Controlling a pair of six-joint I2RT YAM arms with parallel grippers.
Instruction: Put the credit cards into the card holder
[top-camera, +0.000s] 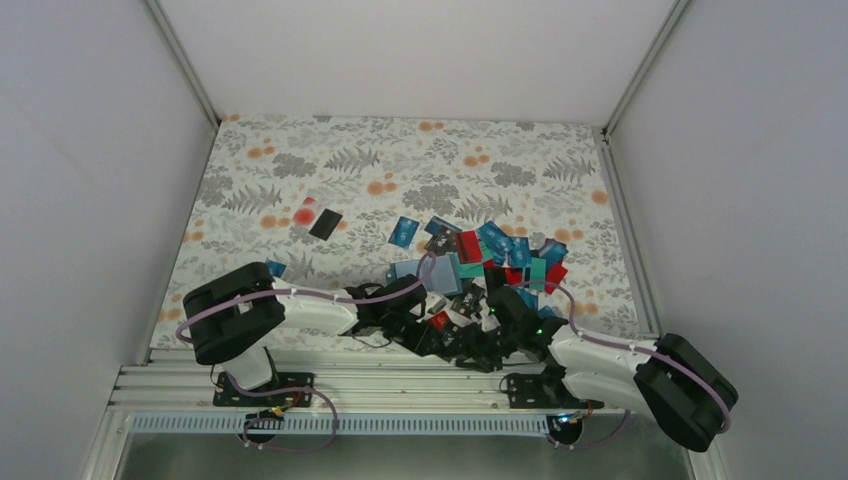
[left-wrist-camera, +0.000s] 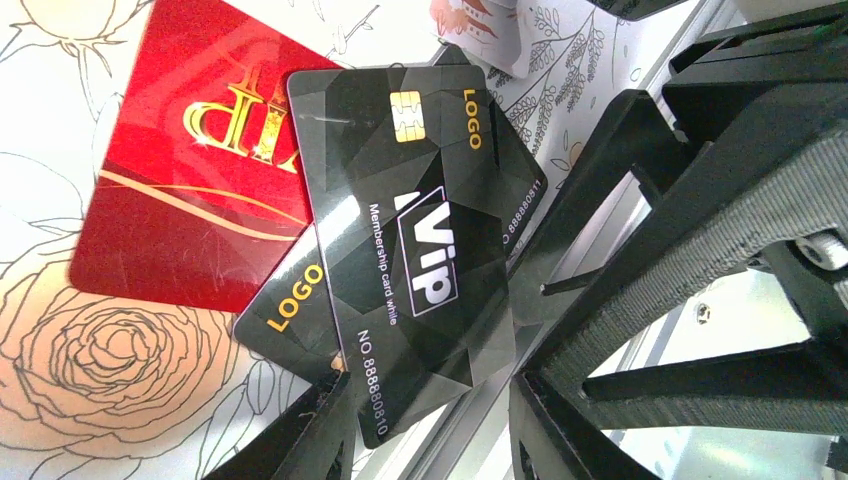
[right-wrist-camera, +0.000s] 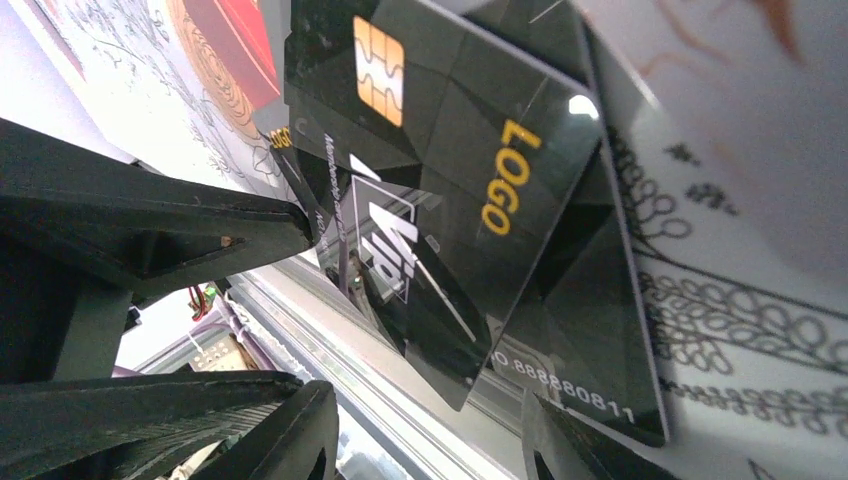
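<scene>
Card pile (top-camera: 495, 255) = many blue, teal, red and black credit cards heaped on the floral cloth (top-camera: 400, 160). Card holder (top-camera: 442, 273), teal-blue, lies flat at the pile's near-left rim, touching the cards there; partly hidden by the left arm's cable.

Both arms reach in, and the 2 grippers meet just near-left of the pile, at the table's near edge above the rail (top-camera: 400, 385).

Left gripper (left-wrist-camera: 430, 412): part open at the black VIP card (left-wrist-camera: 410, 250). Its 2 fingers (left-wrist-camera: 335, 420) are near the card's numbered end. Card is tilted, chip end toward the pile, numbered end hanging past the cloth edge.

Right gripper (right-wrist-camera: 430, 440): jaws apart. 1 corner of the black VIP card sits between them; no contact visible.

Under the black VIP card, on the cloth: 2nd black card (left-wrist-camera: 290, 320), flat, partly covered. Red VIP card (left-wrist-camera: 190, 180) lies beside it, its edge under the black ones.

Well left of the pile: loose red card (top-camera: 305, 213) and loose black card (top-camera: 325, 224), touching each other. Loose blue card (top-camera: 275, 268) is also left of the pile, nearer the arms, by the left arm's elbow.
</scene>
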